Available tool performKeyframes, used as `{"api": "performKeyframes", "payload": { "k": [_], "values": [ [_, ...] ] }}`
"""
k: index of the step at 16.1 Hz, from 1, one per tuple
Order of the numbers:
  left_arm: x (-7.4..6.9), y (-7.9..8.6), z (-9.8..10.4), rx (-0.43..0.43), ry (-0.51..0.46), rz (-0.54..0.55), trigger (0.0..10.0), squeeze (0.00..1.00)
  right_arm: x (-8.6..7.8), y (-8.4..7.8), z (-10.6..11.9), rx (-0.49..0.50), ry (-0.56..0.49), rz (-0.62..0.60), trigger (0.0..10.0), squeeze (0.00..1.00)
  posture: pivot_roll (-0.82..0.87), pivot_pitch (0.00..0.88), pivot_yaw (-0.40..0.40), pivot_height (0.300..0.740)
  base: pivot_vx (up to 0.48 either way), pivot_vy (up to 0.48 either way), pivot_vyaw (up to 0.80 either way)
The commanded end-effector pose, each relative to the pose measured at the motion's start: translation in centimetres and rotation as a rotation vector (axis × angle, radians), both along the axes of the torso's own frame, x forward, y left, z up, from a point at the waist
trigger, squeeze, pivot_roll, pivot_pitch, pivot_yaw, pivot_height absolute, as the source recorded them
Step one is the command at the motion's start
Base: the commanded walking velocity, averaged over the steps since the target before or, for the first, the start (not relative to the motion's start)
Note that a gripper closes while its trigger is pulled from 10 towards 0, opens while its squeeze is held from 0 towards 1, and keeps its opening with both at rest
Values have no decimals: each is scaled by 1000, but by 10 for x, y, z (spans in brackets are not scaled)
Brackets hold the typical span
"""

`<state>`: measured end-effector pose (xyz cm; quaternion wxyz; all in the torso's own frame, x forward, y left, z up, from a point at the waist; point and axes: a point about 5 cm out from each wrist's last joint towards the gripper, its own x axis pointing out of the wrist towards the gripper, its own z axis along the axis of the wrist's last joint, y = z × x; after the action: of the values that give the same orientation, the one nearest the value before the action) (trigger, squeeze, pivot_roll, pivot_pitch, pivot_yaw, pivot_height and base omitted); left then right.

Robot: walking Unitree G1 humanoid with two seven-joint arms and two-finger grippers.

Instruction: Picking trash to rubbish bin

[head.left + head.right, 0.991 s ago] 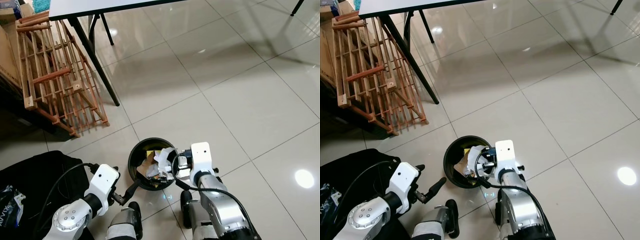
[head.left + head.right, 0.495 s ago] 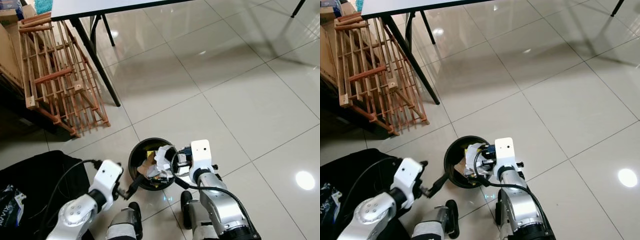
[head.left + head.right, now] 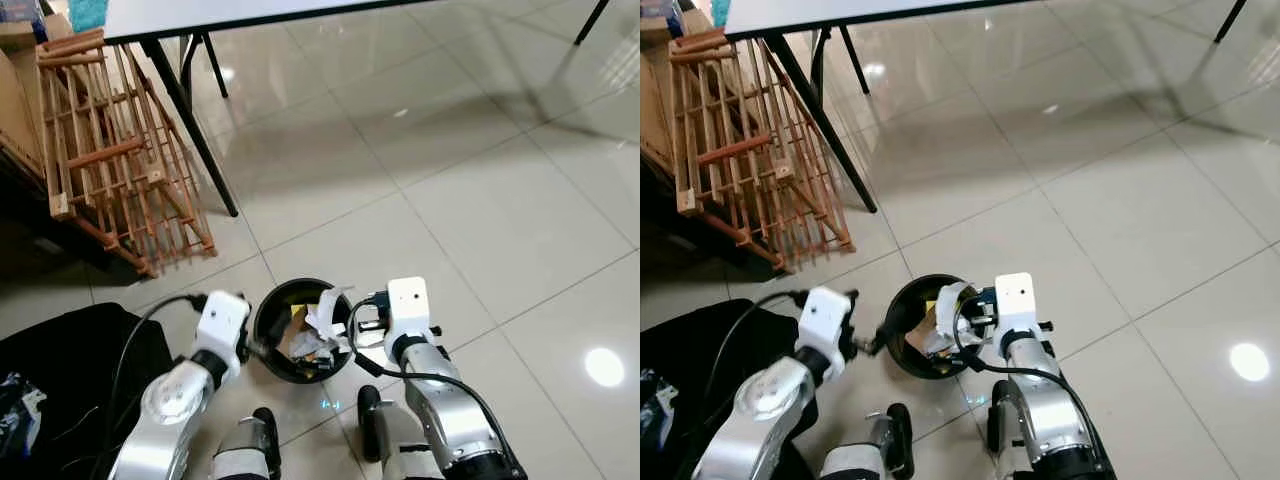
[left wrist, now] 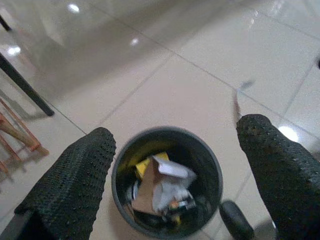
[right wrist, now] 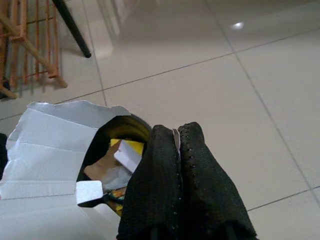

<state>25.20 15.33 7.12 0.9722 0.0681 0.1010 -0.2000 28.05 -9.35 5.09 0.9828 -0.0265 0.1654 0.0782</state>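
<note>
The scene is evenly and brightly lit from overhead. Round glare spots are thrown onto the glossy pale tiled floor (image 3: 470, 190), the strongest at the lower right, with a smaller one by the black legs of the white-topped surface (image 3: 200, 15). Soft, broad shadows are cast across the far tiles. The head views are softened by motion blur. The left wrist view is softened by blur, but the textured black fingers (image 4: 75, 175) of the left claw are rendered fairly sharply.
</note>
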Motion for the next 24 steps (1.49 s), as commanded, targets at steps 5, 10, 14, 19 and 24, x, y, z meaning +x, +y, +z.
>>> {"api": "performKeyframes", "payload": {
  "k": [5,10,14,19,24],
  "values": [
    [5,-3,-11,-2,18,21,10000,0,-4,-7,-7,-5,15,-22,0,0,39,246,17,740,0,0,0],
    [6,-3,-13,-3,15,20,10000,0,-6,-7,-7,-4,17,-27,0,0,38,253,22,740,0,0,0],
    [4,-1,-15,2,18,16,10000,0,-7,-6,-9,-1,20,-32,0,0,43,264,31,740,0,0,0],
    [2,1,-17,14,30,6,10000,0,-12,-6,-13,6,34,-43,0,0,40,277,43,740,0,0,0],
    [-1,2,-19,18,39,1,10000,0,-15,-5,-14,9,43,-47,0,0,44,291,48,740,0,0,0]
  ]
}}
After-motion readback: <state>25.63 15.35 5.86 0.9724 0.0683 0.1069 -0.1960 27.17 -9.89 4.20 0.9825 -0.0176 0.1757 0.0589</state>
